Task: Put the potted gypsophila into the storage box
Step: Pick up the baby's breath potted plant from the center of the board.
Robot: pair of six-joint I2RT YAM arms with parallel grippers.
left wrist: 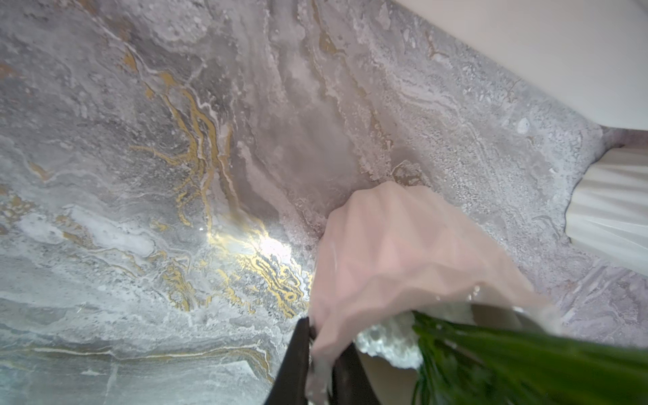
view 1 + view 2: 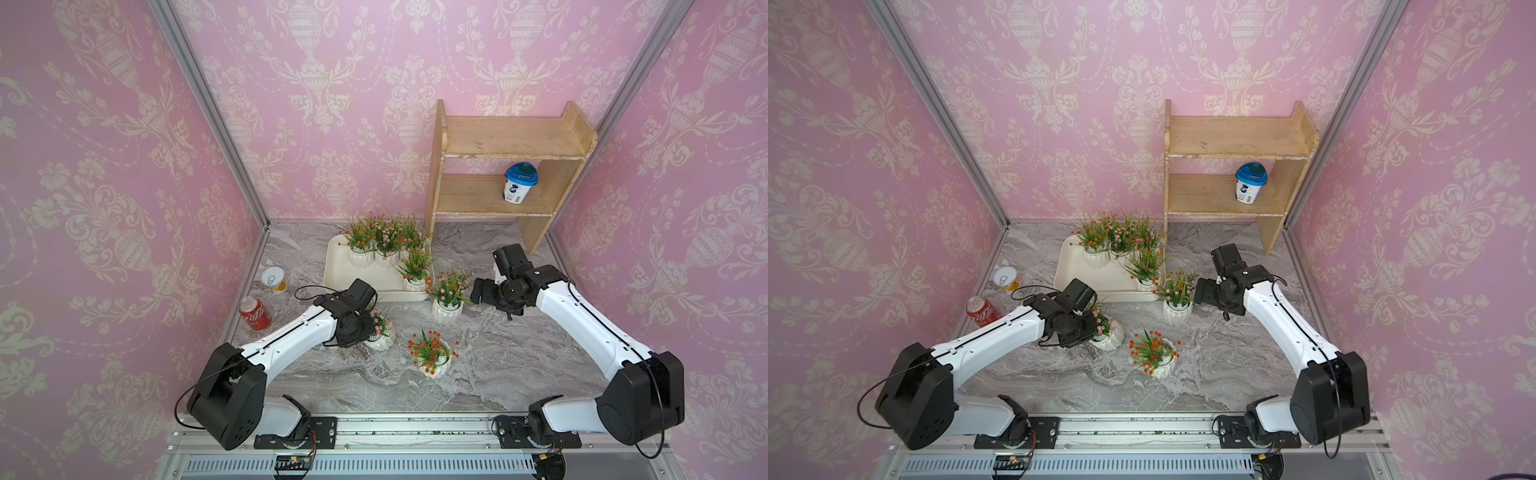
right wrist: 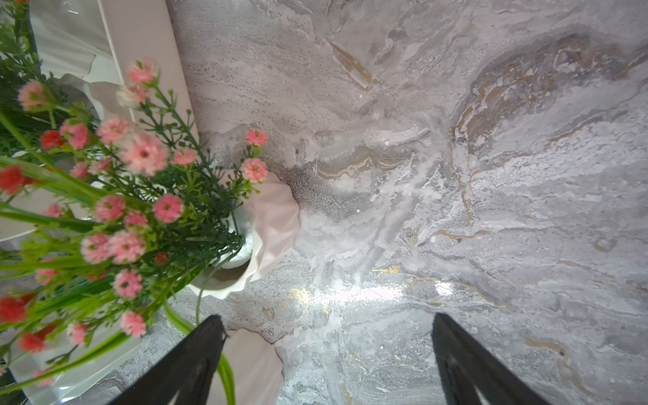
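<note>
Plainly, the left gripper (image 1: 321, 336) is clamped on the rim wall of a small white ribbed pot of green sprigs and pink blossoms (image 2: 381, 338), left of centre in both top views. To its lower right stands a like red-blossom pot (image 2: 434, 368). The right gripper (image 3: 326, 326) hangs with jaws wide apart and empty, just right of another pink-blossom pot (image 2: 446, 311), which stands beside the near right corner of the shallow cream-white plastic storage box (image 2: 332, 266). Four more pots (image 2: 360, 257) stand in that box: three along its far wall, one in its near right corner. Upper right, a wooden two-tier shelf (image 2: 498, 137) bears a blue-lidded white cup (image 2: 519, 185) on its lower tier. At left stands a red can (image 2: 254, 314), its white lettering too small to read, near an upright yellow can (image 2: 274, 279).
</note>
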